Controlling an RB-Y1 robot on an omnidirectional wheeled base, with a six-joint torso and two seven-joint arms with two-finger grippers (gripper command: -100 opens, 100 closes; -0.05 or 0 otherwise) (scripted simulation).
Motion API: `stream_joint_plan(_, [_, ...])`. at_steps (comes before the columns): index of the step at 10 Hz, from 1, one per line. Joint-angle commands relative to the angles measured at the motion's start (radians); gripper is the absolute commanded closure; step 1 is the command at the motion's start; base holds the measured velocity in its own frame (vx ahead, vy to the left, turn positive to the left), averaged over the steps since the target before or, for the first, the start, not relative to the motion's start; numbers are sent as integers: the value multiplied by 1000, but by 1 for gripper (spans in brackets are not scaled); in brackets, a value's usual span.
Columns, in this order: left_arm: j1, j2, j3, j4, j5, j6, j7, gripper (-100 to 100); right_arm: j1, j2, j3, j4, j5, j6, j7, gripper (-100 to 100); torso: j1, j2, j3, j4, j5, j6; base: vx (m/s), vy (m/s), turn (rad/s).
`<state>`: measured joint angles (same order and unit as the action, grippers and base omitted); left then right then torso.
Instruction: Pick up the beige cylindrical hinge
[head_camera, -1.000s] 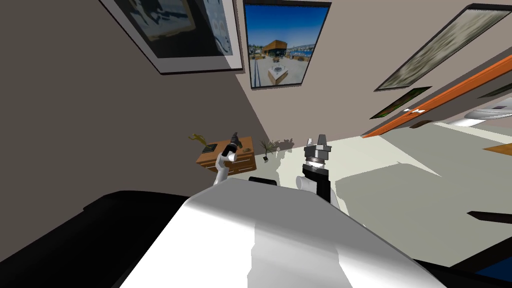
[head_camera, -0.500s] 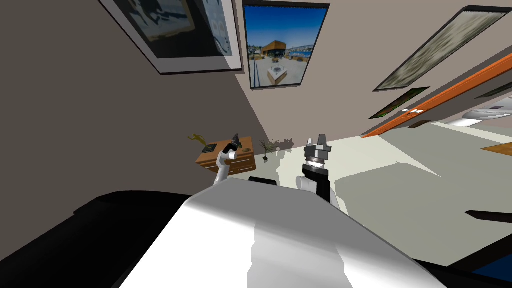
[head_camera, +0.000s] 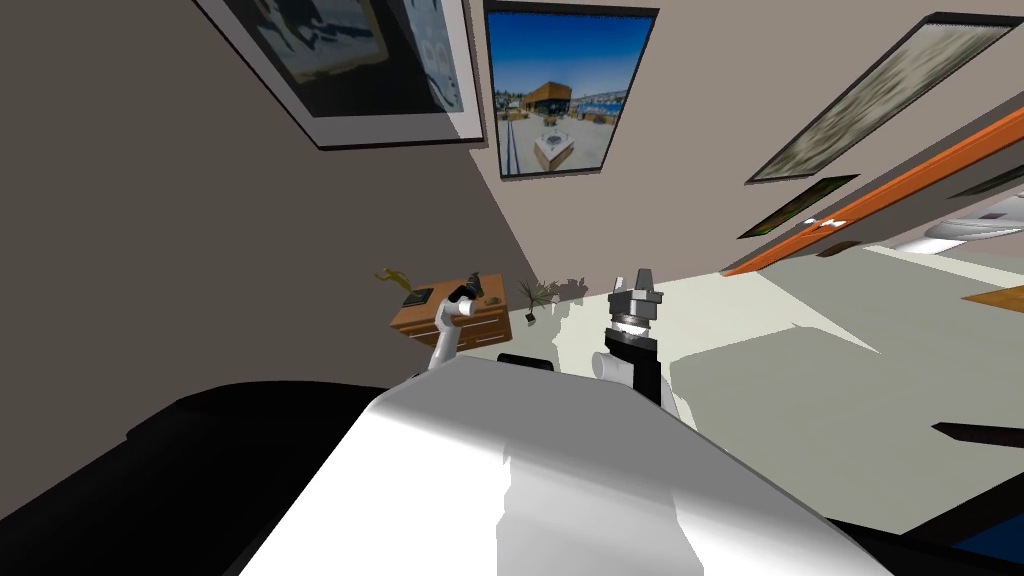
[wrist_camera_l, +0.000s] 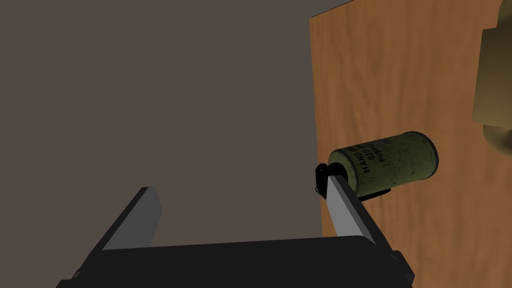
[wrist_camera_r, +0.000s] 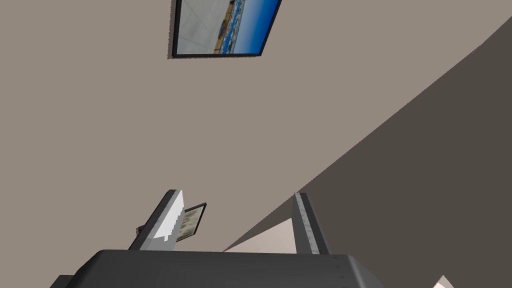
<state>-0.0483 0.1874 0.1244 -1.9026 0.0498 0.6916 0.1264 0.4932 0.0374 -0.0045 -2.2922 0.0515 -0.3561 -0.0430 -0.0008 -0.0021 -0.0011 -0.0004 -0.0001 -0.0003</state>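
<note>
My left gripper (wrist_camera_l: 240, 183) hangs over the edge of the wooden dresser (head_camera: 455, 320), fingers spread wide with nothing between them. The thing I take for a smoke grenade, an olive-beige cylinder (wrist_camera_l: 387, 162) with printed lettering, lies on its side on the wooden top (wrist_camera_l: 400, 70), close to that top's edge. It sits outside my gap: one fingertip overlaps its dark end cap, and the rest of the opening looks onto a flat grey-brown surface past the edge.

To grip this cylinder well, I judge I should slide the hand sideways over the top until the cylinder's body lies centred between the fingers. Then I would turn the wrist so the blades meet its curved sides across the axis, lower and close. Closing from here would likely nudge the end and roll it.

Room is uneven. The edge is right beside the cylinder, so a push that way could tip it off. On the far side a tan object (wrist_camera_l: 492, 85), cut off by the frame, lies near; I can't tell what it is. A small plant (head_camera: 534, 298) stands beside the dresser. My right gripper (wrist_camera_r: 237, 192) is held up, well apart, fingers spread and empty.
</note>
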Motion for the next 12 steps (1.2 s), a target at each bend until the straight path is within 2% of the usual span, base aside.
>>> stream_joint_plan(1, [-13, 5, 2, 25, 9, 50, 4, -100, 0, 0, 0, 0, 0, 0, 0, 0, 0, 0, 0, 0, 0, 0, 24, -15, 3])
stream_joint_plan(2, [-37, 10, 2, 61, 24, 77, 11, -100, 0, 0, 0, 0, 0, 0, 0, 0, 0, 0, 0, 0, 0, 0, 32, -19, 8])
stream_joint_plan(3, [-37, 10, 2, 61, 24, 108, 11, -100, 0, 0, 0, 0, 0, 0, 0, 0, 0, -1, 0, 0, 0, 0, 29, -14, 2])
stream_joint_plan(4, [-37, 10, 2, 61, 24, 117, 11, -100, 0, 0, 0, 0, 0, 0, 0, 0, 0, 0, 0, 0, 0, 0, 12, -4, 2])
stream_joint_plan(5, [-61, 14, 3, 98, 39, 158, 19, -100, 0, 0, 0, 0, 0, 0, 0, 0, 1, 1, 0, 0, 0, 0, 27, -10, 11])
stream_joint_plan(6, [-61, 14, 3, 98, 39, 181, 19, -100, 0, 0, 0, 0, 0, 0, 0, 0, 0, 0, 0, 0, 0, 0, 32, -14, 4])
stream_joint_plan(7, [-83, 18, 2, 135, 56, 214, 27, -100, 0, 0, 0, 0, 0, 0, 0, 0, 0, 0, 0, 0, 0, 0, 48, -18, 12])
stream_joint_plan(8, [-83, 18, 2, 135, 56, 240, 27, -100, 0, 0, 0, 0, 0, 0, 0, 0, 0, -1, -1, 0, 0, 0, 43, -19, 6])
stream_joint_plan(9, [-105, 22, 1, 173, 72, 270, 36, -100, 0, 0, 0, 0, 0, 0, 0, 0, 0, -1, -1, 0, 0, 0, 49, -17, 17])
stream_joint_plan(11, [-105, 22, 1, 173, 72, 304, 36, -100, 0, 0, 0, 0, 0, 0, 0, 0, 0, -1, -1, 0, 0, 0, 29, -9, 3])
stream_joint_plan(12, [-127, 25, -1, 212, 88, 338, 44, -100, 0, 0, 0, 0, 0, 0, 0, 0, 0, 0, 0, 0, 0, 0, 37, -17, 12])
